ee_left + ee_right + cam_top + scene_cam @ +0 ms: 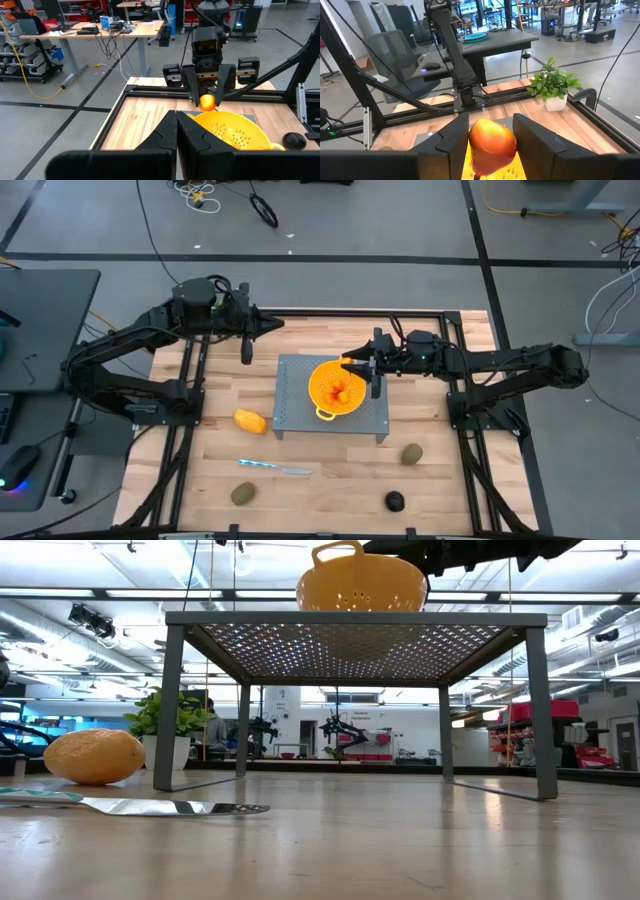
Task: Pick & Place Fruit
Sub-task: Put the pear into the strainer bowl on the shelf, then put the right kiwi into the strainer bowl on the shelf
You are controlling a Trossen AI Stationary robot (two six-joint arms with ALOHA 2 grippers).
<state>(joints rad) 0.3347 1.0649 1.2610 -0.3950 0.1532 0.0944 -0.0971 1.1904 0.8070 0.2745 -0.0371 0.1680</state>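
Dark jointed arms; blocky black two-finger tool (207, 95).

Your wooden table (210, 460) carries a grey mesh stand (295, 418), a yellow-orange fruit (250, 421), a knife (275, 468), two brownish-green fruits (242, 494) and a blackish fruit (395, 501).

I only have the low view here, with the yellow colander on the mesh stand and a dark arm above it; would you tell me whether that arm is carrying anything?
Observer: Yes. The right gripper is shut on a small orange-red fruit, held over the colander.
Operator: Thank you. Is there already fruit in the colander?
Observer: The high view shows small orange-red pieces at its bottom.
Operator: And where is the left arm?
Observer: The left gripper waits shut near the table's far edge, left of the stand.
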